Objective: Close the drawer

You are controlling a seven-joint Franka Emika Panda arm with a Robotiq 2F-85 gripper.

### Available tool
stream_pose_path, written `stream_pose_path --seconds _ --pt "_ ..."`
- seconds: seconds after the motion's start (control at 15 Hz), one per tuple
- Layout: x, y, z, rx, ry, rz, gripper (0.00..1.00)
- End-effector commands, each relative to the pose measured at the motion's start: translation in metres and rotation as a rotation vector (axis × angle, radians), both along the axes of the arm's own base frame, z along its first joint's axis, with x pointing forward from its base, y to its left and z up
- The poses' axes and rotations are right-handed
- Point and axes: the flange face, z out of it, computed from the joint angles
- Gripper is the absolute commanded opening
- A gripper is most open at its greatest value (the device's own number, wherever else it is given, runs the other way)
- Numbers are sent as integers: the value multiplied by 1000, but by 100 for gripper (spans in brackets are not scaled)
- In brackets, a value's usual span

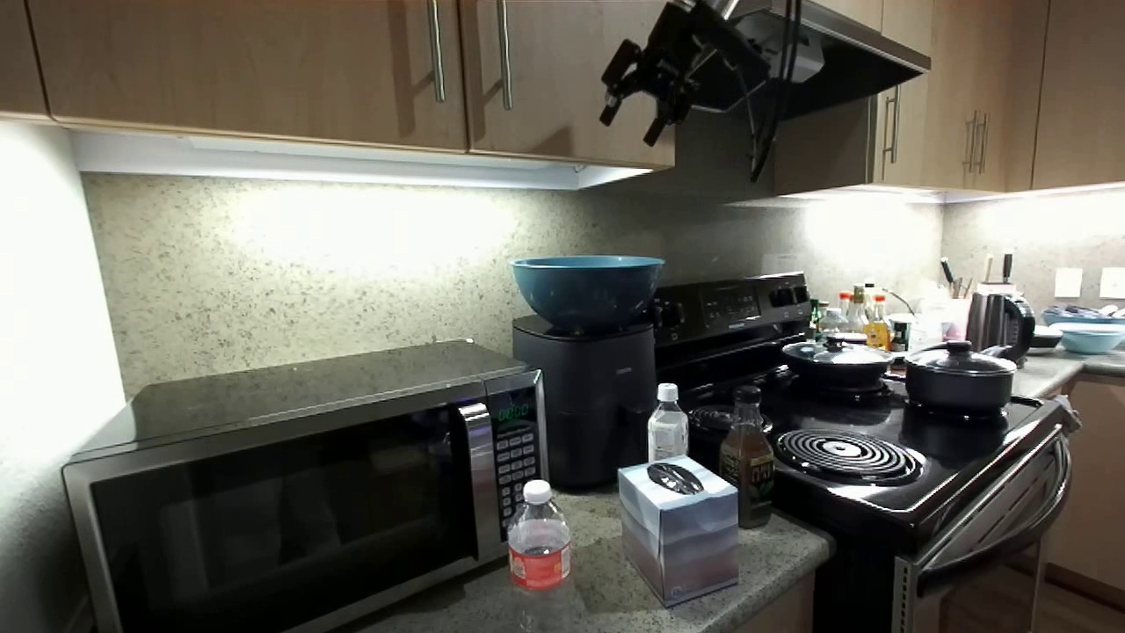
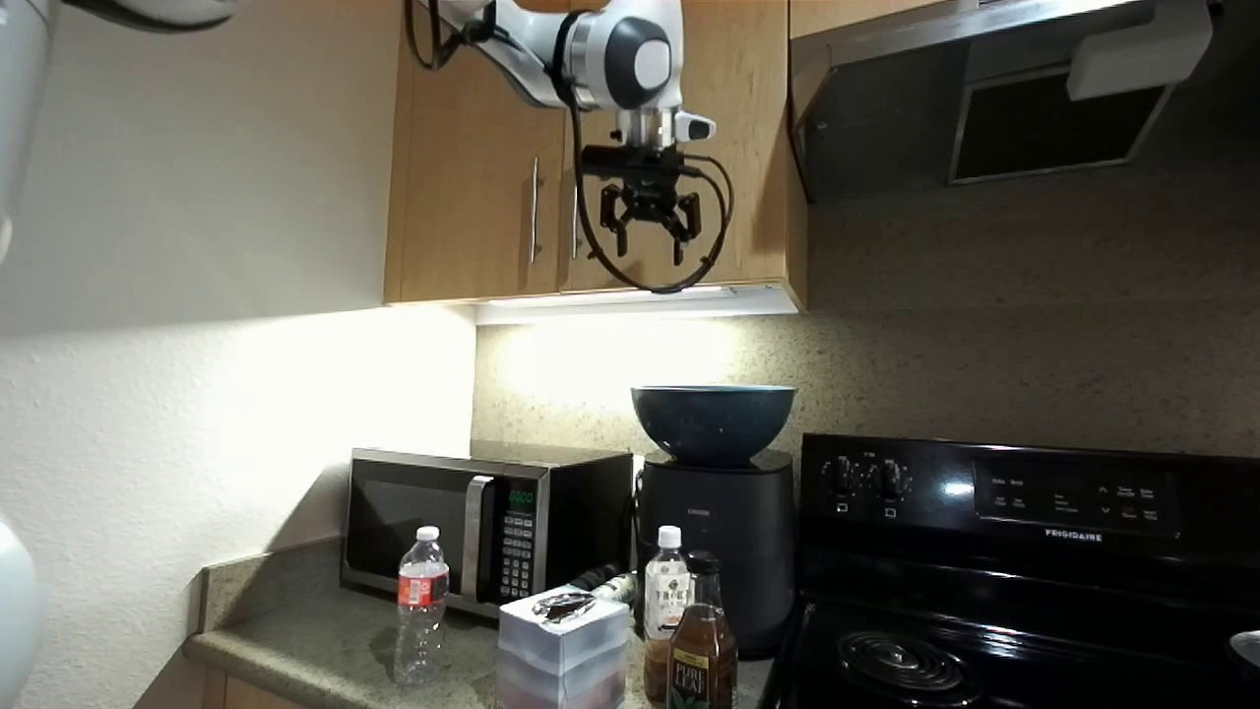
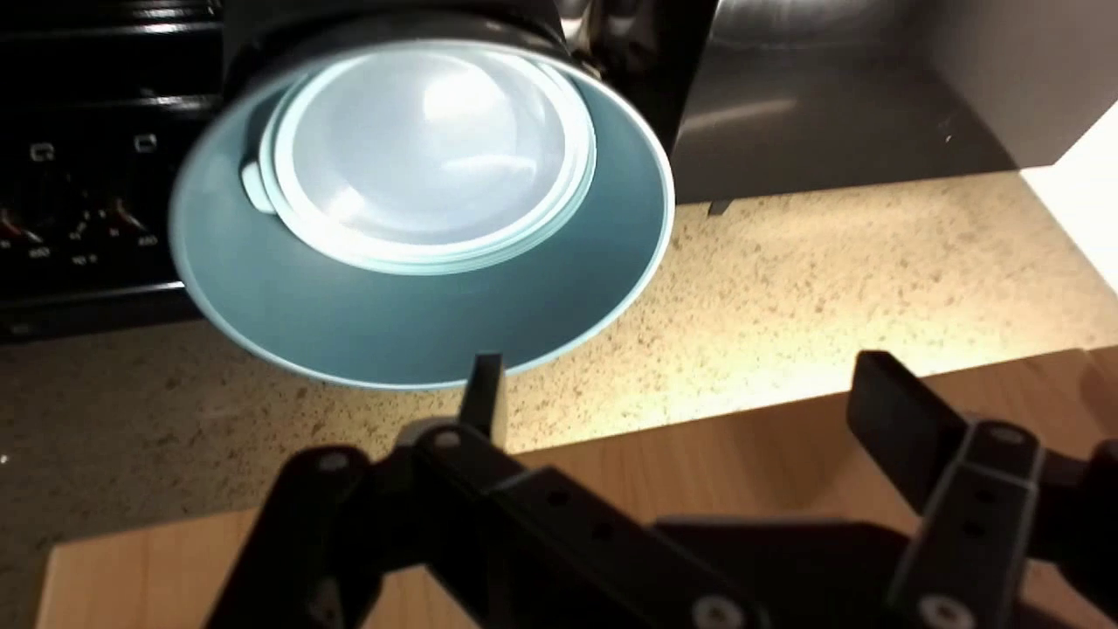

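The drawer is a tall light-brown wall-cabinet door. Two such panels hang side by side, so I cannot tell which one is meant. The panel with the hood beside it [image 1: 571,61] [image 2: 743,128] and the panel nearer the corner wall [image 1: 255,70] [image 2: 472,207] both look flush with the cabinet front in both exterior views. Each has a slim vertical metal bar handle [image 1: 504,53] [image 2: 535,212]. My gripper [image 1: 630,123] [image 2: 650,251] is open and empty, pointing down in front of the hood-side panel, apart from it. In the wrist view, wood [image 3: 699,463] lies behind the open fingers [image 3: 681,362].
A blue bowl [image 1: 587,286] [image 2: 714,423] [image 3: 410,323] stands on a black appliance [image 1: 584,404] below the gripper. The range hood [image 1: 826,53] is close beside the arm. A microwave [image 1: 308,492], bottles [image 1: 538,536] and a tissue box [image 1: 681,536] stand on the counter by the stove [image 1: 932,483].
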Motion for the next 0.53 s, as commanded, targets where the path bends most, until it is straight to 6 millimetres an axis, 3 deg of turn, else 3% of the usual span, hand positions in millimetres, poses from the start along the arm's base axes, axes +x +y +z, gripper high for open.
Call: stream_pose_path --seconds 0.0,0.07,0.13,0.27,0.47 --pt "-54 -20 11 22 124 60 100" --pt "-66 -26 14 15 159 61 100" --pt "-42 -19 15 10 118 25 100" --pt "-51 -23 23 10 117 22 100" --pt "-44 -20 15 10 128 29 100"
